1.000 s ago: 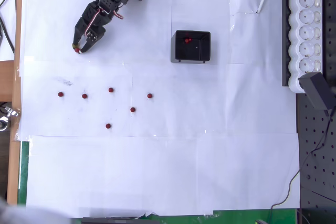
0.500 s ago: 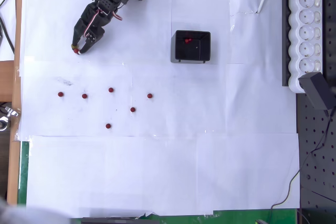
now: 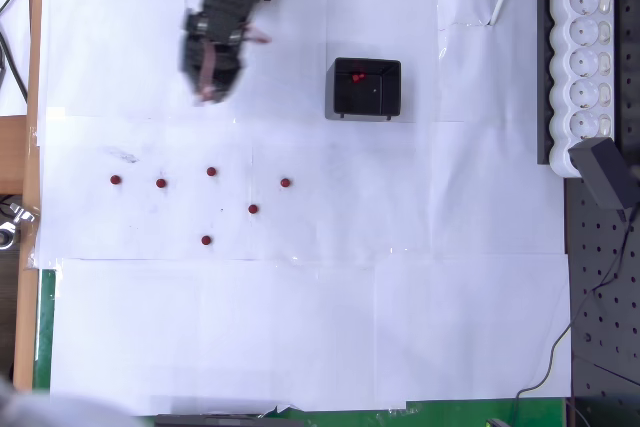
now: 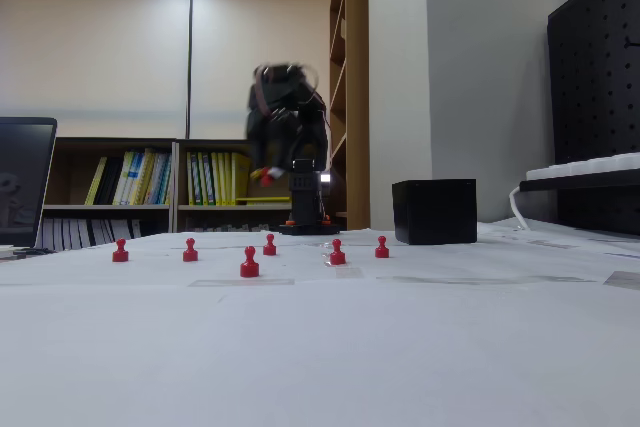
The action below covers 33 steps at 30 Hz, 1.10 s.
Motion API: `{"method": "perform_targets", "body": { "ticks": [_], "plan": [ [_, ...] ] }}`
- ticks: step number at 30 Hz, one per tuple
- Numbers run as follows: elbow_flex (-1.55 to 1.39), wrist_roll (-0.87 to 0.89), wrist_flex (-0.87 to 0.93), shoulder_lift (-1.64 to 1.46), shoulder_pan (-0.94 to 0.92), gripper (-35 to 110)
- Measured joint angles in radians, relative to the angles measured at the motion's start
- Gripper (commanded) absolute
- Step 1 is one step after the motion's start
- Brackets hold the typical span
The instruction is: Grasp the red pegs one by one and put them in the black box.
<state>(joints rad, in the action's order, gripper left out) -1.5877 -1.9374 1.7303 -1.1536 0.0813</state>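
Note:
Several red pegs [image 3: 211,171] stand spread over the white paper, from the left one [image 3: 115,180] to the right one [image 3: 285,183]; the fixed view shows them in a row [image 4: 249,262]. The black box [image 3: 390,97] stands to the right of the arm and has red pegs [image 3: 356,76] inside; its side wall [image 4: 434,211] faces the fixed view. My gripper [image 3: 207,95] is motion-blurred, raised above the paper to the left of the box. In the fixed view my gripper [image 4: 267,176] holds a small red peg [image 4: 265,180] at its tips.
A white power strip [image 3: 585,47] and a black adapter plug [image 3: 605,172] lie along the right edge beside a black pegboard [image 3: 600,297]. The wooden table edge [image 3: 20,167] runs down the left. White paper [image 3: 300,327] covers the near half.
My gripper has swung to the right, from the far left of the paper toward the box, still carrying the peg. The pegs on the paper and the box have not moved.

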Motion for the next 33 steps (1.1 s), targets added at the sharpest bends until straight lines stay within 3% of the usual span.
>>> {"method": "perform_targets", "body": {
  "ticks": [7, 13, 22, 27, 33],
  "plan": [
    [-0.186, -0.267, -0.012, -0.209, 0.463, 0],
    [-0.193, -0.360, -0.170, -0.403, 0.632, 0],
    [-0.163, -0.416, -0.331, -0.518, 0.707, 6],
    [-0.130, -0.416, -0.342, -0.518, 0.701, 16],
    [-0.146, -0.399, -0.305, -0.512, 0.672, 18]
  ]
}}
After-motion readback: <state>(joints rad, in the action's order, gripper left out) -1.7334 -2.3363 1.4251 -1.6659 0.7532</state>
